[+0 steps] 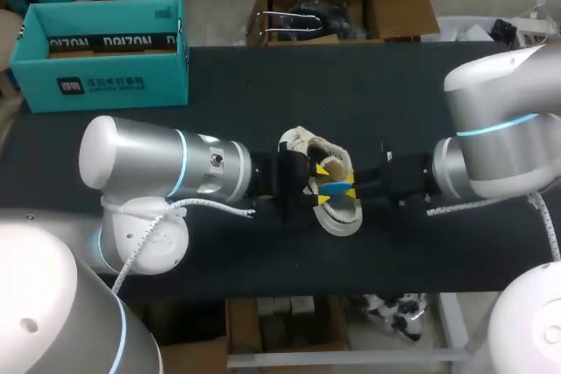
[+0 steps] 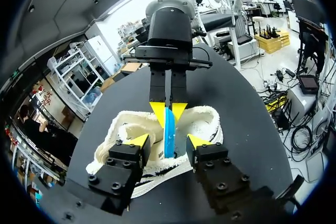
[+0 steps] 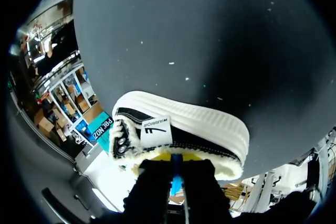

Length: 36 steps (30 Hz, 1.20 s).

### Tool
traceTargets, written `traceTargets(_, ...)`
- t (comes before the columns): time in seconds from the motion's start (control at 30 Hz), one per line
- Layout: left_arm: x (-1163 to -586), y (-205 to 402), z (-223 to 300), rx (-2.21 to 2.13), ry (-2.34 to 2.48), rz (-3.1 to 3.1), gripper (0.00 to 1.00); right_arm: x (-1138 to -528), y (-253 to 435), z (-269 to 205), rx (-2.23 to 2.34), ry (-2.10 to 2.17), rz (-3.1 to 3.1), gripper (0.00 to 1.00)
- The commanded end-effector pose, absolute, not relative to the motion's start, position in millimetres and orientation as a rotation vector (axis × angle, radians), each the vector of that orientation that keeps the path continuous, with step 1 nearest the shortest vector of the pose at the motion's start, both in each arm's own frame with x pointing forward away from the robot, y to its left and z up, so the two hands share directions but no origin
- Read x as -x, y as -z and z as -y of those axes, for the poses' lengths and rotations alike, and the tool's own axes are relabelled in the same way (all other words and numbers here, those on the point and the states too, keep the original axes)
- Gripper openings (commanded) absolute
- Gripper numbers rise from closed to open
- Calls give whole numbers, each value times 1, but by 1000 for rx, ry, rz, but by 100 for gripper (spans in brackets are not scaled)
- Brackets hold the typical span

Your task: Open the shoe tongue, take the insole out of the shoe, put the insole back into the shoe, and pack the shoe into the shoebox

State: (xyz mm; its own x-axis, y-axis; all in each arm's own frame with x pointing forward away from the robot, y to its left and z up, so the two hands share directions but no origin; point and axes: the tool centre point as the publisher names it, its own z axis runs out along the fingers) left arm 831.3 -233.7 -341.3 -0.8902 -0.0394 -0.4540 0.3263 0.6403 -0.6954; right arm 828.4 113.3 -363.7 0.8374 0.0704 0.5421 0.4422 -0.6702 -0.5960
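The right gripper (image 2: pixel 168 112) had its two yellow tips pressed together on the blue insole (image 2: pixel 169 139), pinching it from both sides; the insole stood on edge as a thin blue strip rising from the mouth of the shoe (image 2: pixel 206 121). The left gripper (image 2: pixel 168 141) faced it from the other side with its fingers spread wide, one yellow tip on each side of the insole and both over the shoe's opening; whether those tips touched the collar could not be told.

The shoe was white, with a thick ribbed white sole, a black side panel bearing a white tag, and a cream fleecy lining around the collar. It lay sole-down in the middle of the black table (image 1: pixel 263 85), between the two arms.

From above, the two grippers covered the shoe's middle, so the tongue and laces could not be made out; only the fleecy rim and one rounded end showed clearly. In the right wrist view that gripper's own dark fingers hid most of the opening, leaving a sliver of blue and a trace of yellow between them. How much of the insole sat inside the shoe was hidden in every view.

The teal shoebox (image 1: pixel 105 76) stood open at the table's far left corner, well apart from the shoe.
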Motion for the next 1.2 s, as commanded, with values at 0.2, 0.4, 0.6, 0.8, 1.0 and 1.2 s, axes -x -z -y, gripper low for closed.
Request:
traceTargets(0.2,-827,340,231,-240,1144,-2431,65,-824,363,-114,2245,637,382,0)
traceTargets(0.4,-826,339,237,-244,1154,-2427,38,-824,364,-116,2242,628,386,0)
traceTargets(0.6,-824,339,241,-266,1154,-2432,2,-823,363,-118,2242,625,387,0)
traceTargets(0.8,-823,343,241,-274,1152,-2449,44,-820,361,-117,2242,632,384,0)
traceTargets(1.0,-825,347,243,-266,1151,-2461,40,-822,362,-118,2239,626,386,0)
traceTargets(1.2,-827,349,245,-259,1153,-2452,0,-822,362,-119,2239,624,387,0)
